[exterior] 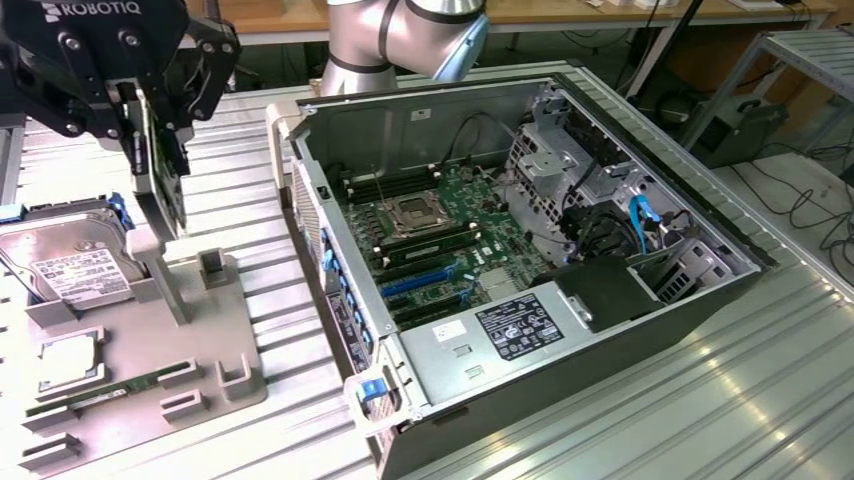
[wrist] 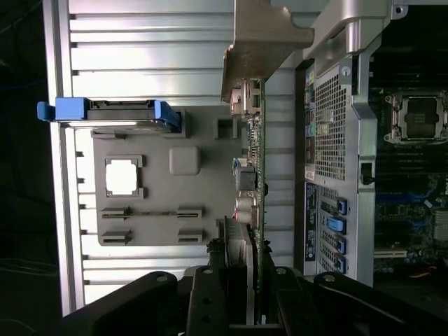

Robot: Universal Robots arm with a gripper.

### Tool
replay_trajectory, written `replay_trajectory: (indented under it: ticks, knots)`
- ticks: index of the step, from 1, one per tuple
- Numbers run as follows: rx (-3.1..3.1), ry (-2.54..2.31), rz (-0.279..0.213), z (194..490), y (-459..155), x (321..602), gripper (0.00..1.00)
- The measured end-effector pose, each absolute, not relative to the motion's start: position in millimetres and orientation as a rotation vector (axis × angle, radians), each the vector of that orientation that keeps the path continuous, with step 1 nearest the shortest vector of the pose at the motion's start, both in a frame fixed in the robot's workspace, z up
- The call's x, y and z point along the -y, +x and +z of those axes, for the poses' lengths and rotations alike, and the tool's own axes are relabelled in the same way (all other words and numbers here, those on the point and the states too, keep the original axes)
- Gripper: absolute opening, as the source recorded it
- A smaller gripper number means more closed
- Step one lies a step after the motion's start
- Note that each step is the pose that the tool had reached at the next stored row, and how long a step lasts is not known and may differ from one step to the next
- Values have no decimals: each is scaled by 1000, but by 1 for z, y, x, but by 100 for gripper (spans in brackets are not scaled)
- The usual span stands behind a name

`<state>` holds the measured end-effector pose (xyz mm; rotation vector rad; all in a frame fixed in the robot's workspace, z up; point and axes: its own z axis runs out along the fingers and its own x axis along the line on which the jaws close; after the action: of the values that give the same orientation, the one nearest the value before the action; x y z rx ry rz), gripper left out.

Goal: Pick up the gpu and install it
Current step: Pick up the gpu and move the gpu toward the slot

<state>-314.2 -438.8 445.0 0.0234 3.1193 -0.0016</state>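
The gripper (exterior: 151, 125) is hanging at the exterior view's top left, and one word is reading clearly across its black body: ROBOTIQ. Its two fingers (wrist: 210, 297) are clamping the gpu (exterior: 158, 200) from either side, gripping the card's upper end. The one gpu is standing upright and edge-on, over the grey tray (exterior: 227, 330), with its lower edge sitting right by the tray's tall post; whether it is touching the post, I cannot tell. In the wrist view the card's metal bracket (wrist: 259, 42) is pointing away from the fingers.

Counting what is on the tray: one hard drive (exterior: 74, 265) in a blue bracket, wearing a white label (exterior: 83, 278) whose print is too small to read; one square chip (exterior: 67, 362); one green memory stick (exterior: 114, 393) standing on its long edge near the tray's front.

At the exterior view's right, one open case (exterior: 400, 120) is lying on its side, showing its motherboard (exterior: 441, 230). One blue slot is showing on the board, and one blue cable (exterior: 638, 225) is running up by the drive cage. The power supply is carrying one black label (exterior: 521, 325), its writing unreadable. In the wrist view, four blue clips (wrist: 339, 225) are lining the case's rear. One grey arm (exterior: 400, 40) is rising behind the case.
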Motion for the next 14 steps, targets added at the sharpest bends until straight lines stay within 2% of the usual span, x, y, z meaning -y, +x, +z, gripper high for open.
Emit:
replay_trajectory:
  ticks: [14]
  knots:
    - [-3119,23,-2,449,-312,439,28]
